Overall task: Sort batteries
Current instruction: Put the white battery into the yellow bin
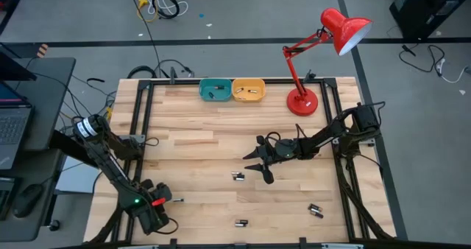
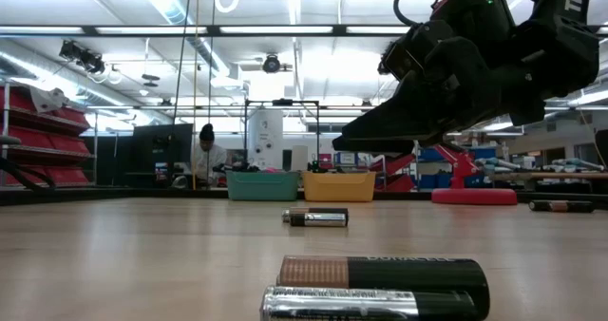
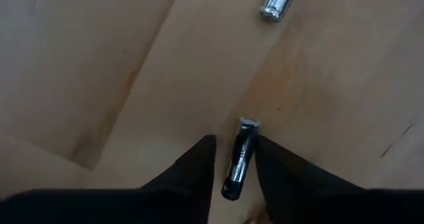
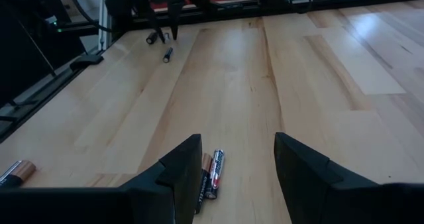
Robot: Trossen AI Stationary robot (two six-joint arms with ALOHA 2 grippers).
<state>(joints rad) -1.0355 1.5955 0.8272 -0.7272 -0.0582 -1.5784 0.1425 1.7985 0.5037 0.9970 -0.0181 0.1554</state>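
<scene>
Several batteries lie on their sides on the wooden table. My left gripper points down near the front left corner. Its fingers stand close on either side of a dark battery that lies along the gap between them. A silvery battery lies just beyond. My right gripper hovers open at mid-table, nearly level, behind two batteries lying side by side. A teal bin and a yellow bin stand at the far edge. My left gripper comes at the dark battery from above, its fingers along the battery's long sides. A thin strip of wood shows between one finger and the battery. Whether the other finger touches it, I cannot tell. The battery lies flat on the table.
More batteries lie near the front edge, at the front right, and one with a copper end beside my right gripper. A red desk lamp stands at the far right. Black frame rails border the table.
</scene>
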